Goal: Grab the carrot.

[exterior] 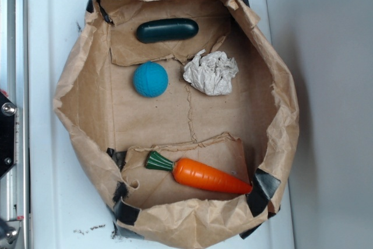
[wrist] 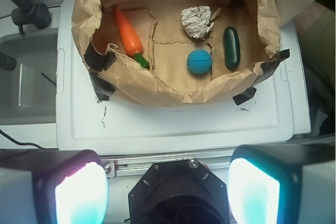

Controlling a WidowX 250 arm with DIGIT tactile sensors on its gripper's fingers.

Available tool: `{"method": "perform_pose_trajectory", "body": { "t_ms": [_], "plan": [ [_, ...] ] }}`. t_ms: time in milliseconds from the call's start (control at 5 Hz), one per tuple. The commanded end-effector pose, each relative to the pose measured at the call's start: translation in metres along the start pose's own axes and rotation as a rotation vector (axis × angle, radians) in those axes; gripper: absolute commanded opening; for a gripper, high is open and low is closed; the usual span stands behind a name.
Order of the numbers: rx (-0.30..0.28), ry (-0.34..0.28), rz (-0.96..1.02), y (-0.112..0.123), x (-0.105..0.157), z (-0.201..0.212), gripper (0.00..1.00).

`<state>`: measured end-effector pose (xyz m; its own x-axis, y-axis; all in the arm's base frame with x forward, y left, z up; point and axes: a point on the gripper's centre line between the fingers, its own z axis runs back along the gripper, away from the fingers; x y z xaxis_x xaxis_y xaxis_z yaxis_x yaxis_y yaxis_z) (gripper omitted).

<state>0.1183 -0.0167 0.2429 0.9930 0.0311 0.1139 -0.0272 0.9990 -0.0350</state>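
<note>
White plastic, the lid (exterior: 52, 45) of a bin by the look of it, fills the exterior view, and on it sits a wide nest of crumpled brown paper (exterior: 76, 80) with rolled-up walls, taped at the corners with black tape. Inside, at the lower centre of the frame, the carrot (exterior: 205, 175) lies flat on a torn paper flap, its green stem toward the left and its point toward the lower right, near the paper wall and a patch of tape. A blue ball (exterior: 150, 79) sits left of centre, a crumpled white paper wad (exterior: 211, 72) just to its right, and a dark green capsule (exterior: 167, 30) at the top; all are well apart from the carrot. No gripper shows here. In the wrist view the paper nest fills the upper frame and the carrot (wrist: 129, 36) lies at the upper left inside it, point up, stem down. The gripper (wrist: 168, 192) is at the bottom edge, its two lit pads (wrist: 79, 195) spread wide with nothing between them, well apart from the carrot. The carrot looks glossy, rigid and light, so likely slippery; the thick part near the stem seems the surest place to pinch, across its width, since the taper could squirt out of closing pads.
</note>
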Motion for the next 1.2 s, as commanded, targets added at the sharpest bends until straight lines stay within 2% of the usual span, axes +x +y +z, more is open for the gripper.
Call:
{"method": "perform_pose_trajectory", "body": {
  "t_ms": [0, 400, 600, 1000],
  "plan": [
    [0.0, 0.0, 0.0, 0.0, 0.0, 0.0, 1.0],
    [-0.057, -0.015, 0.094, -0.005, 0.044, 0.003, 1.0],
    [-0.074, -0.023, 0.117, 0.007, 0.067, -0.012, 1.0],
    [-0.004, 0.0, 0.134, 0.037, 0.113, -0.072, 1.0]
  ]
}}
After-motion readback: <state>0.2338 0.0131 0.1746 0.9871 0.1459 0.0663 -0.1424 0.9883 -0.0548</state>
